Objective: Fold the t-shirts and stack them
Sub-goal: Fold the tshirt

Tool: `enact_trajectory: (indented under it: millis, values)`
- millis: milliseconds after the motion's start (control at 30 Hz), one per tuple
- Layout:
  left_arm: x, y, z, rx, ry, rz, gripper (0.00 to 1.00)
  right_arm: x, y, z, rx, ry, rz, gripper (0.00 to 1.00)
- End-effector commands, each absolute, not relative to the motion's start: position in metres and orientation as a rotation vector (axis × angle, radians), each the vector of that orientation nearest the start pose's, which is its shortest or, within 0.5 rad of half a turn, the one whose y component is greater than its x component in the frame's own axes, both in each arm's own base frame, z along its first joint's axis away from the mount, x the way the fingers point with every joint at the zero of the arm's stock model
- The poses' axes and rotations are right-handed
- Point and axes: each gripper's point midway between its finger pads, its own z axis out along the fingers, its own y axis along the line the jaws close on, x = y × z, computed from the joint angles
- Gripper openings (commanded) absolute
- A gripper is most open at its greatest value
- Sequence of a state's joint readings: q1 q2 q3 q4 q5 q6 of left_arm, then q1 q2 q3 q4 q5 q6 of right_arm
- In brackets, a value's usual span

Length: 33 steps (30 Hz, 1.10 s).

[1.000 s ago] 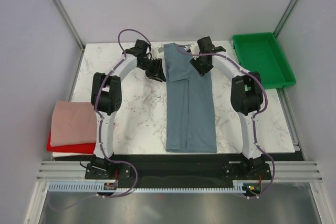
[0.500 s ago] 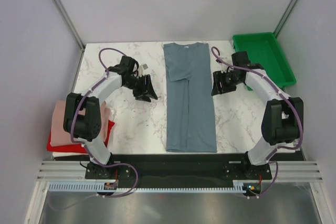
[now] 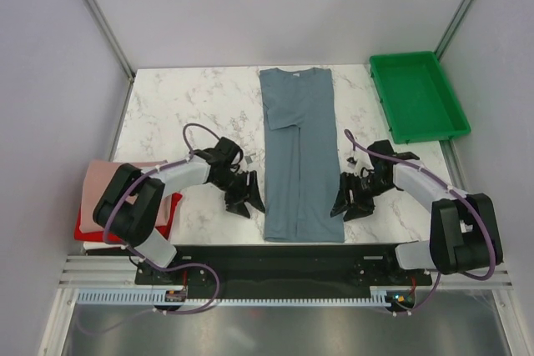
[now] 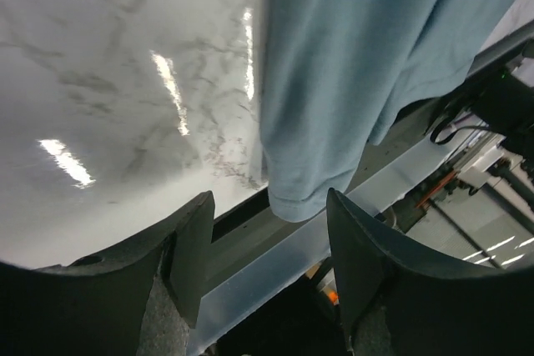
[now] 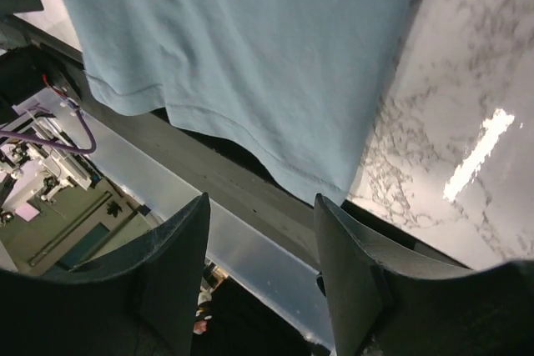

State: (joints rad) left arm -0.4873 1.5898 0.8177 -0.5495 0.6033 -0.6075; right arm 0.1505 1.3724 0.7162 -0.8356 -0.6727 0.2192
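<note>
Left fingers and right fingers, spread and empty, flank the limp blue-grey t-shirt; best pinched at its hem corners by the near edge of the tabletop.

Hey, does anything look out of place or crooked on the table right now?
Mildly. The blue-grey t-shirt, folded into a long strip, has its hem lapping over the near edge of the table, clearest in the wrist views. The side stack topped by the pink t-shirt also appears to overhang the left edge.
</note>
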Motion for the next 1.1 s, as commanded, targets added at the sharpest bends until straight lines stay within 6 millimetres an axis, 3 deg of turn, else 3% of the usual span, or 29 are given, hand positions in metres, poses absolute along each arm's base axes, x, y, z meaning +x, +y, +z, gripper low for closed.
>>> enact_trajectory:
  millis: [0,333,600,833,1067]
  values:
    - [0.171,-0.250,0.046,-0.019,3.040,-1.060,0.64,0.134,0.140,0.062,0.198,3.095,0.998,0.61]
    - [0.138,-0.257,0.026,0.016,3.144,-1.006,0.55,0.126,0.128,0.039,0.253,3.183,0.831,0.62]
    - [0.137,-0.271,0.018,0.070,3.162,-1.009,0.51,0.129,0.132,0.026,0.331,3.208,0.851,0.59]
    - [0.134,-0.274,0.013,0.059,3.193,-1.034,0.36,0.129,0.138,0.019,0.337,3.247,0.885,0.53]
    - [0.140,-0.280,0.018,0.093,3.167,-1.058,0.25,0.132,0.150,0.013,0.317,3.248,0.949,0.39]
